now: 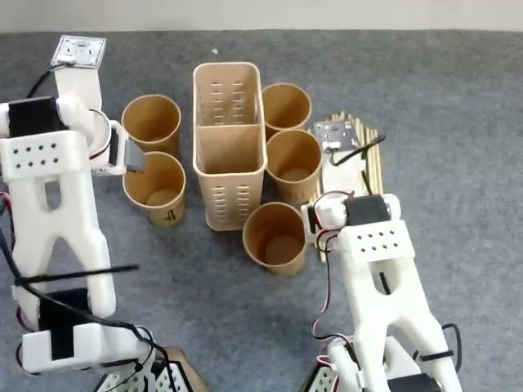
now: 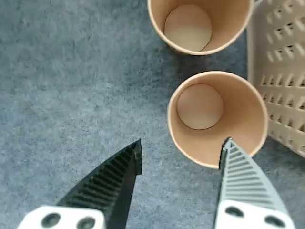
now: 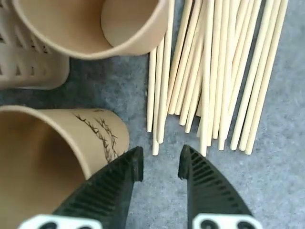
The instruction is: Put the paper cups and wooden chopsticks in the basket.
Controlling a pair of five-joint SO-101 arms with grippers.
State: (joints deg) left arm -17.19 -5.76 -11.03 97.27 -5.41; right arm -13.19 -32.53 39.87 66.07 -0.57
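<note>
The left arm (image 1: 53, 204) and the right arm (image 1: 380, 269) are built of white moulded plastic links, each with a grid of small round holes and a long slot down its middle, joined by black servo blocks. A thin black cable (image 1: 78, 273) crosses the left arm; red and black wires (image 1: 327, 245) loop beside the right one. Each wrist carries a small grey circuit board (image 1: 78, 51) (square and flat). The left gripper (image 2: 183, 142) has one black ribbed finger (image 2: 112, 186) and one pale grey ribbed finger (image 2: 245, 181). The right gripper (image 3: 160, 150) has two black ribbed fingers (image 3: 107, 191). All sit on white mounts with round holes.
</note>
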